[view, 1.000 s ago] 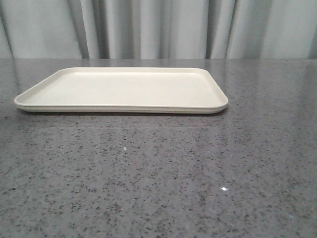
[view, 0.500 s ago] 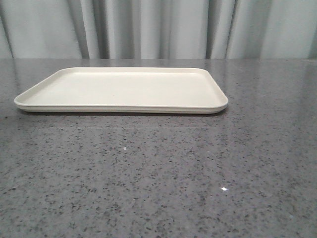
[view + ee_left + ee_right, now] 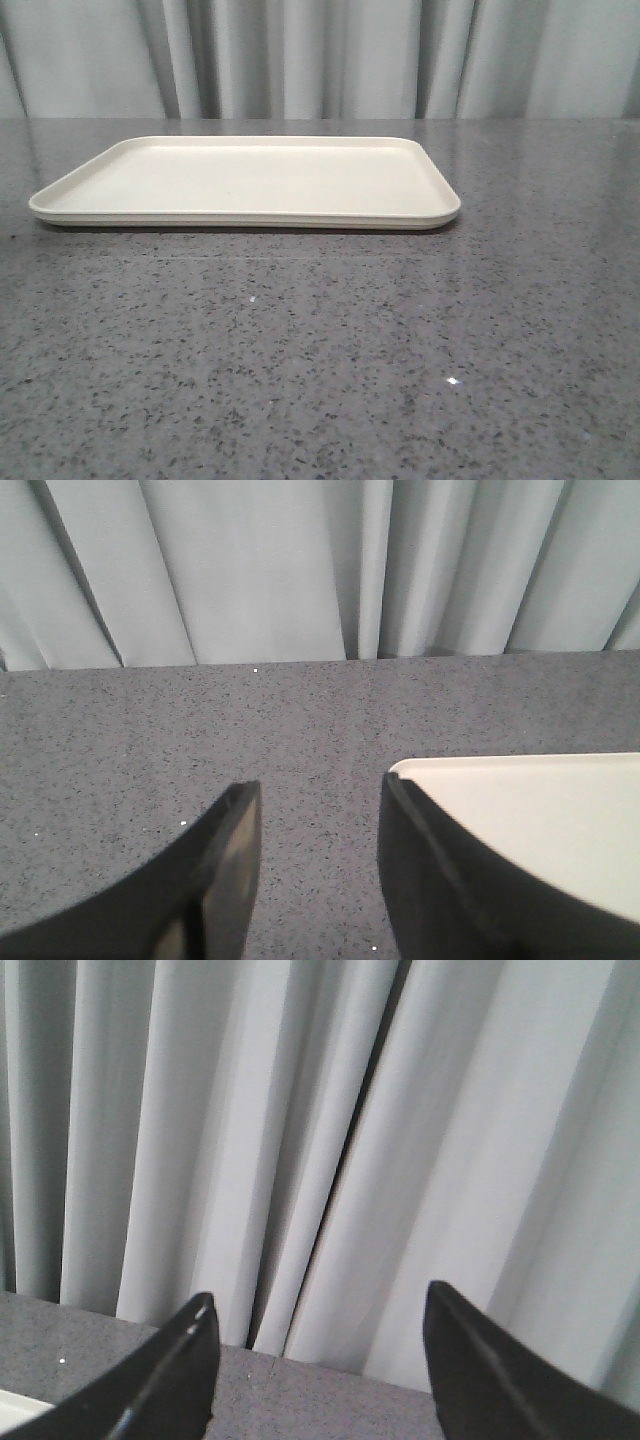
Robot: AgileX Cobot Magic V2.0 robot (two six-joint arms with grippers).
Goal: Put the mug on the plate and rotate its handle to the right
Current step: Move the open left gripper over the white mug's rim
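Note:
The cream-white rectangular plate (image 3: 250, 180) lies flat on the grey speckled table at the back centre-left of the front view, with nothing on it. Its corner also shows in the left wrist view (image 3: 540, 810). The mug and its black handle are out of view in every frame. Neither arm shows in the front view. My left gripper (image 3: 320, 795) is open and empty above bare table, beside the plate's corner. My right gripper (image 3: 320, 1305) is open and empty, facing the curtain beyond the table's far edge. A sliver of the plate (image 3: 15, 1410) shows by its finger.
Grey-white pleated curtains (image 3: 320, 55) hang behind the table's far edge. The grey speckled tabletop (image 3: 330, 360) stretches in front of and to the right of the plate.

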